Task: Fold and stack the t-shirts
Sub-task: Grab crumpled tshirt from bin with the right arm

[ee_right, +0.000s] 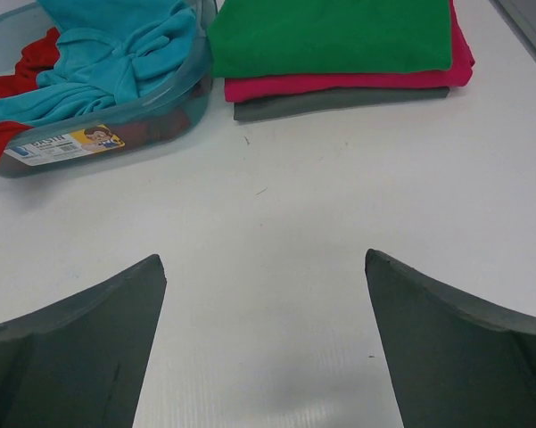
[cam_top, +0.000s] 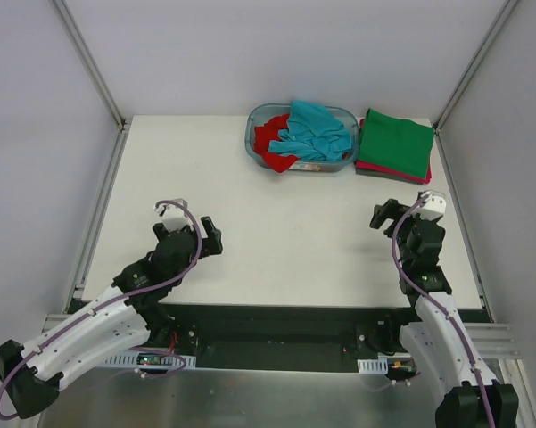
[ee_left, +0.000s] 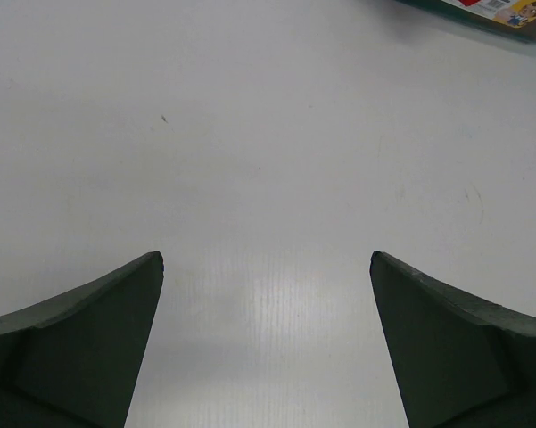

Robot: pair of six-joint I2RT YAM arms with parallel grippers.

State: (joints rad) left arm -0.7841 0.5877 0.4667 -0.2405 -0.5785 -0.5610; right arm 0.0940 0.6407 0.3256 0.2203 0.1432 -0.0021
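A crumpled teal-blue t-shirt (cam_top: 310,130) and a red t-shirt (cam_top: 272,143) lie in a clear blue-tinted tub (cam_top: 252,135) at the table's far middle; both also show in the right wrist view, teal (ee_right: 116,45) and red (ee_right: 4,89). To its right is a folded stack: a green t-shirt (cam_top: 397,141) on top of a magenta one (cam_top: 367,164), seen closer as green (ee_right: 330,36), magenta (ee_right: 339,82) and a grey layer (ee_right: 339,101) beneath. My left gripper (cam_top: 212,236) is open and empty over bare table at the near left. My right gripper (cam_top: 381,215) is open and empty, short of the stack.
The white table (cam_top: 294,232) has metal frame rails along its left and right edges (cam_top: 98,209). The tub carries a label on its near wall (ee_right: 67,143). A corner of the tub shows at the top right of the left wrist view (ee_left: 490,13).
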